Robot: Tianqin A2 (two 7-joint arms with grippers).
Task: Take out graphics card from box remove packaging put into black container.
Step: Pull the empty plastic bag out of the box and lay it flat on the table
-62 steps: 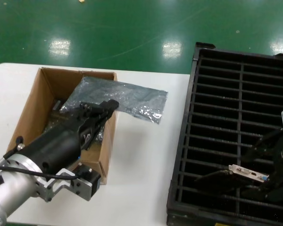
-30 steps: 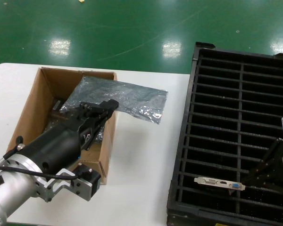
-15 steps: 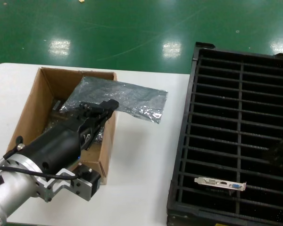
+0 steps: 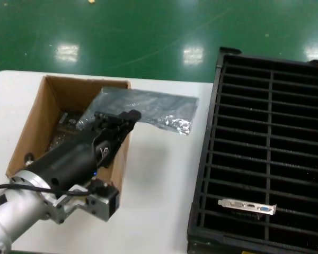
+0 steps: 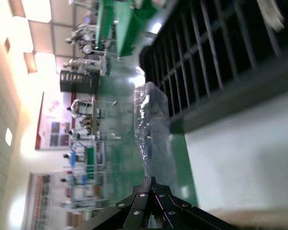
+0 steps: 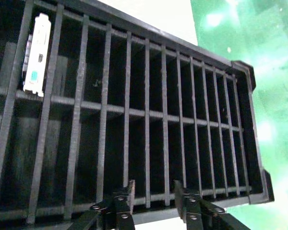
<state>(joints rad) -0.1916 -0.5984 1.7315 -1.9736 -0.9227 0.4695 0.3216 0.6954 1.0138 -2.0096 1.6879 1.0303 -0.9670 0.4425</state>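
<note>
Pinching the bag in the left pincer, long axis stretching toward the crate; right pincer spread.

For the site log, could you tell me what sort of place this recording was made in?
Probably a factory or electronics assembly hall: a glossy green floor, a white work table, and a slotted black container holding a graphics card. The left wrist view shows more workstations in the distance.

Head camera looks down over bench and black container; both wrist cameras also catch that container, the right one closest.
</note>
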